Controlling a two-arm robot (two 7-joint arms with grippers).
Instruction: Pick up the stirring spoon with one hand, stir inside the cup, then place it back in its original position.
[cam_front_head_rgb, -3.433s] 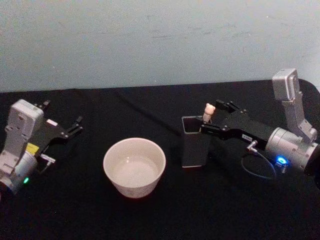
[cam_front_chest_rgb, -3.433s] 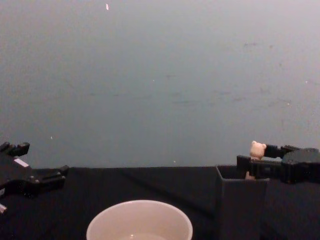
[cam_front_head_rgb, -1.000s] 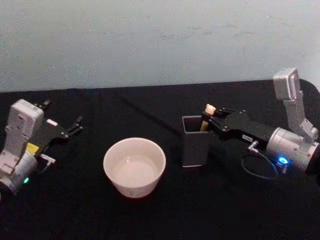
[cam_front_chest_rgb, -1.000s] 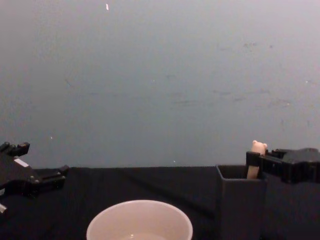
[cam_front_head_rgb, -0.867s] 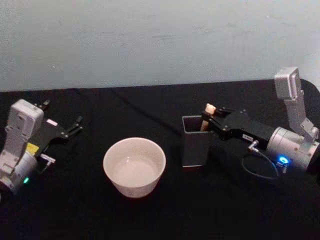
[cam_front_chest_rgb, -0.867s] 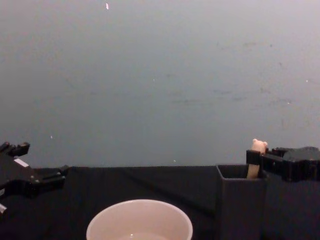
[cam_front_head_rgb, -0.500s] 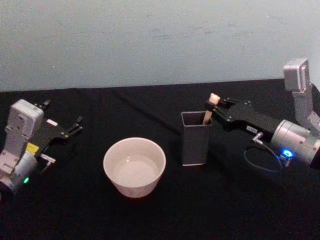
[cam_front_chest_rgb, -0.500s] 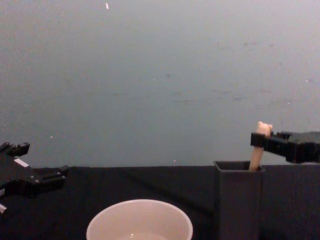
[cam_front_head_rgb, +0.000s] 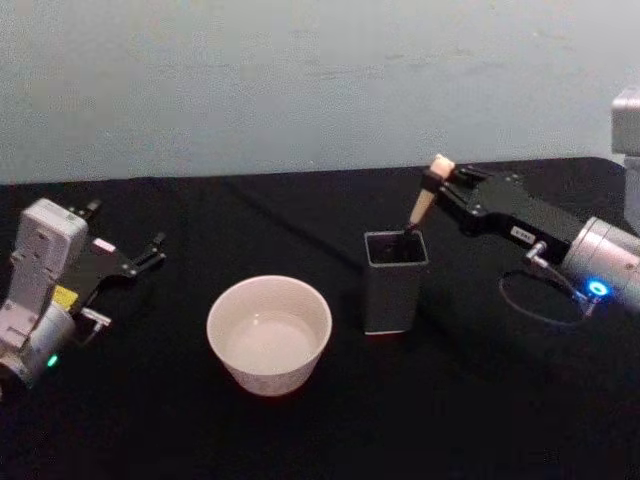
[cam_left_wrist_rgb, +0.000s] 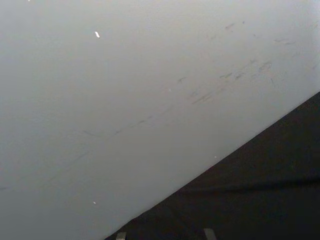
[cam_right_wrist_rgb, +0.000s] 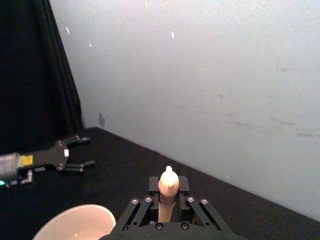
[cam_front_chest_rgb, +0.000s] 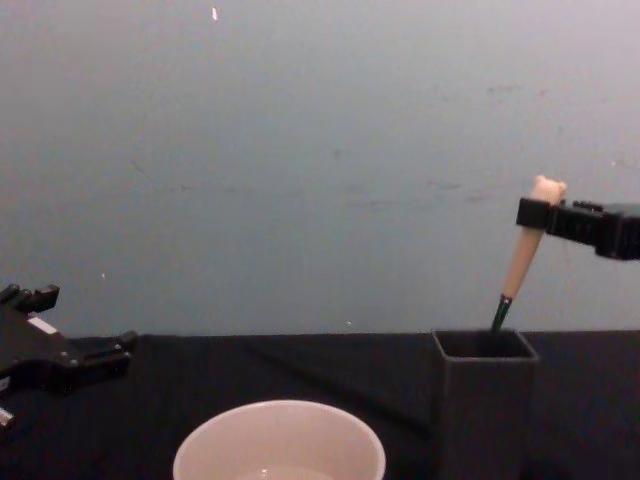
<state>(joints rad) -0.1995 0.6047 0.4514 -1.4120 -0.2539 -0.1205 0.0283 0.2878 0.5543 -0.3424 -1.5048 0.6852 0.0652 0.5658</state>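
Observation:
My right gripper (cam_front_head_rgb: 440, 181) (cam_front_chest_rgb: 535, 213) (cam_right_wrist_rgb: 169, 196) is shut on the stirring spoon's beige handle (cam_front_head_rgb: 424, 203) (cam_front_chest_rgb: 524, 256) just below its bear head (cam_right_wrist_rgb: 168, 181). The spoon hangs tilted above the dark grey square holder (cam_front_head_rgb: 393, 281) (cam_front_chest_rgb: 484, 405), its thin neck still dipping into the opening and its bowl hidden inside. The cream-white cup (cam_front_head_rgb: 269, 333) (cam_front_chest_rgb: 279, 442) (cam_right_wrist_rgb: 75, 223) stands to the left of the holder. My left gripper (cam_front_head_rgb: 147, 251) (cam_front_chest_rgb: 95, 352) rests open at the table's left side.
A black cloth (cam_front_head_rgb: 330, 420) covers the table, with a pale blue-grey wall (cam_front_head_rgb: 300, 80) behind. A blue cable loop (cam_front_head_rgb: 535, 300) hangs under my right wrist. Open cloth lies between the cup and my left arm.
My right gripper has risen, lifting the spoon's handle well above the holder's rim. The left arm and the cup have stayed still.

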